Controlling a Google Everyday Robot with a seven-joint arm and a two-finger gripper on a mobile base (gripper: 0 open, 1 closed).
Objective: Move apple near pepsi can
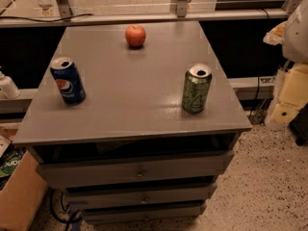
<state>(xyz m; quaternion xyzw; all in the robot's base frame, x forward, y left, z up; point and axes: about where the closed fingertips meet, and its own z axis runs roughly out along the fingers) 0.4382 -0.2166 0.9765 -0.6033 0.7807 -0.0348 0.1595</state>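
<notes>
The apple, small, round and red-orange, sits at the far middle of the grey cabinet top. The pepsi can, dark blue with a red, white and blue logo and an open silver top, stands upright near the left edge, well apart from the apple. My right gripper, white and cream, is in view, open, at the right edge, off the cabinet top.
A green can with black markings stands upright near the right front of the top. The cabinet has drawers below. A cardboard box stands on the floor at the left. A rail and glass partition run behind.
</notes>
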